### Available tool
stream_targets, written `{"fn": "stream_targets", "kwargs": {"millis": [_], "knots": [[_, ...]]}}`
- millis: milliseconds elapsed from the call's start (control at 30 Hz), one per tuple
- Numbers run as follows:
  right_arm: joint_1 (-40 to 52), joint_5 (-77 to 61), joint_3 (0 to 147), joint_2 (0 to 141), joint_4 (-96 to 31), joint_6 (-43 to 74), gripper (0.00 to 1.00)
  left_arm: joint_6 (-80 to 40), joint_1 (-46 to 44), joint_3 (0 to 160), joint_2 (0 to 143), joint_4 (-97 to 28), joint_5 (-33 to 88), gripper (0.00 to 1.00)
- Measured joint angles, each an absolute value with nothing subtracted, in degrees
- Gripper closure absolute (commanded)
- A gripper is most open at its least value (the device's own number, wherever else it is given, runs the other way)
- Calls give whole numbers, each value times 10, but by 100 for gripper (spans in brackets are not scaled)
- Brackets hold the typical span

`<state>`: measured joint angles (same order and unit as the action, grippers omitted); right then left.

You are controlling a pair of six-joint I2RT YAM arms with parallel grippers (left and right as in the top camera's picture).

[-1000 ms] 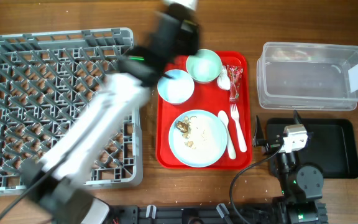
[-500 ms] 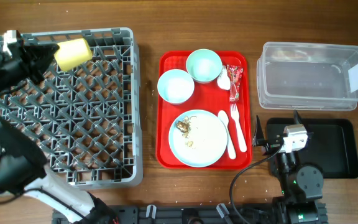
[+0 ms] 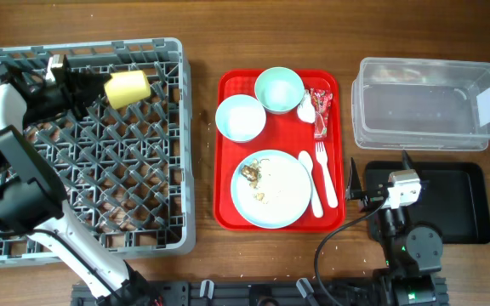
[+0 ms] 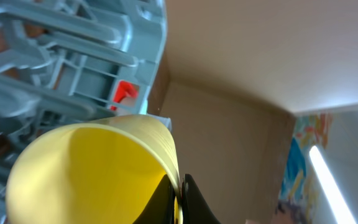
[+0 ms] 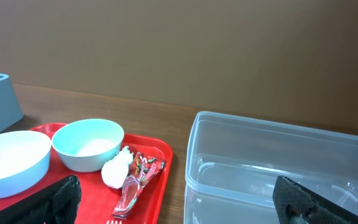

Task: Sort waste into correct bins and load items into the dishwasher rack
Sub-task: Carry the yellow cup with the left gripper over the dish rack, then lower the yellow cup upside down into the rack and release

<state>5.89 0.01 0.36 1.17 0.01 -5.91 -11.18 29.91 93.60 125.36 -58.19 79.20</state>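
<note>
Since half a second ago the yellow-green plastic cup [image 3: 128, 87] has shifted a little to the right and toward the near side. It is now over the far rows of the large square grey plastic dishwasher rack [image 3: 83, 170]. The cup lies on its side, mouth toward the left gripper [image 3: 100, 88], which is closed down on the rim with one finger inside the wall and one outside. Whether the cup touches the pegs cannot be told.

The right gripper [image 5: 176, 183] has not moved: it is spread wide and empty, at the left end of the flat black rectangular tray [image 3: 458, 204].

Nothing on the red plastic tray [image 3: 226, 217] has changed place:
- two pale blue-white bowls [image 3: 241, 117], touching at the far end
- a small crumpled white tissue [image 3: 306, 107], just beside them
- a red crinkled snack wrapper [image 3: 320, 110], against the tissue
- a round pale blue plate [image 3: 279, 195] with brown crumbly food scraps [image 3: 251, 172]
- a white plastic spoon [image 3: 310, 183] and a white plastic fork [image 3: 325, 174], side by side to the plate's right

As for writing, the clear rectangular plastic tub [image 3: 424, 102] has a white label [image 3: 487, 106] on its right end wall, too small to read. The wrapper's white and green print is also unreadable.
</note>
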Motion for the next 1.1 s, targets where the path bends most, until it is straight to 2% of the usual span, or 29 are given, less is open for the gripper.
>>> {"fn": "stream_targets", "kwargs": {"millis": [167,200,400,467,533,600,633,667,733,833,967,1100], "knots": [[59,0,4,12,0,-59,0,-139,308,939,1254,-609,747,96],[59,0,4,12,0,-59,0,-143,309,941,1254,-610,735,94],[59,0,4,12,0,-59,0,-159,332,945,1252,-620,607,64],[59,0,4,12,0,-59,0,-157,344,954,1235,-638,566,45],[59,0,4,12,0,-59,0,-156,349,970,1210,-668,525,34],[59,0,4,12,0,-59,0,-158,352,1032,1162,-712,466,37],[59,0,4,12,0,-59,0,-158,353,1046,1141,-720,451,43],[59,0,4,12,0,-59,0,-158,351,1059,1104,-729,435,54],[59,0,4,12,0,-59,0,-156,343,1069,1050,-742,413,83],[59,0,4,12,0,-59,0,-137,263,1074,969,-787,299,96],[59,0,4,12,0,-59,0,-131,128,1072,1000,-762,137,96],[59,0,4,12,0,-59,0,-143,83,1069,1112,-748,53,96]]}}
